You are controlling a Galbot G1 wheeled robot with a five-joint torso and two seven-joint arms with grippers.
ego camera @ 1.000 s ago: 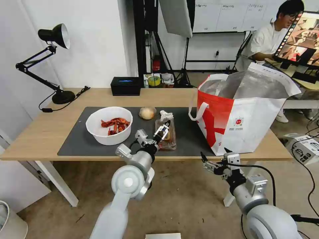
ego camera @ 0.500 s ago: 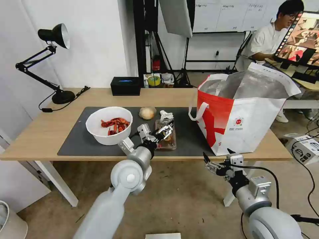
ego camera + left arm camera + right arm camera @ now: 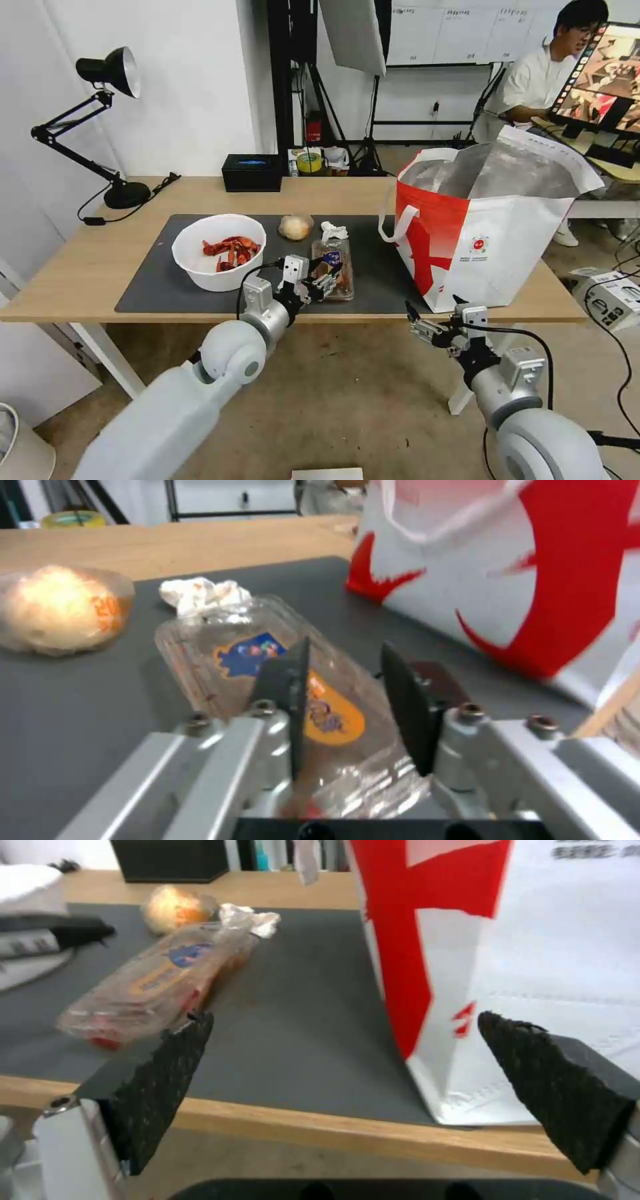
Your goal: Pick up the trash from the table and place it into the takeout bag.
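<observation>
- Two grippers are showing in your head view: the left gripper (image 3: pixel 325 278) is reaching over the near end of the clear clamshell tray (image 3: pixel 333 268) at the centre of the frame, and the right gripper (image 3: pixel 419 325) is hanging below the table edge at lower right.
- You are seeing the left gripper's fingers (image 3: pixel 290 690) standing narrowly apart in the left wrist view, with the tray (image 3: pixel 293 690) lying under and between them; you cannot tell whether they are touching it.
- Your right gripper's fingers (image 3: pixel 160 1080) are spread wide in the right wrist view, holding nothing, with the table's (image 3: pixel 347 1132) front edge just beyond them.
- The tray is lying on the dark grey mat (image 3: pixel 160 273), its stickered lid facing up and red scraps showing at its near end.
- The crumpled tissue (image 3: pixel 333 231) is sitting right at the tray's far end, and the beige ball (image 3: pixel 295 227) is resting just to its left.
- The white bowl (image 3: pixel 219 251) of red shells is sitting on the mat at centre left of the frame, near the left arm.
- The takeout bag (image 3: pixel 490 230) is standing open at right of centre, foil lining showing, its base partly on the mat.
- The black desk lamp (image 3: pixel 100 127) is standing at upper left, and the small black box (image 3: pixel 253 173) is sitting at the table's far edge.
</observation>
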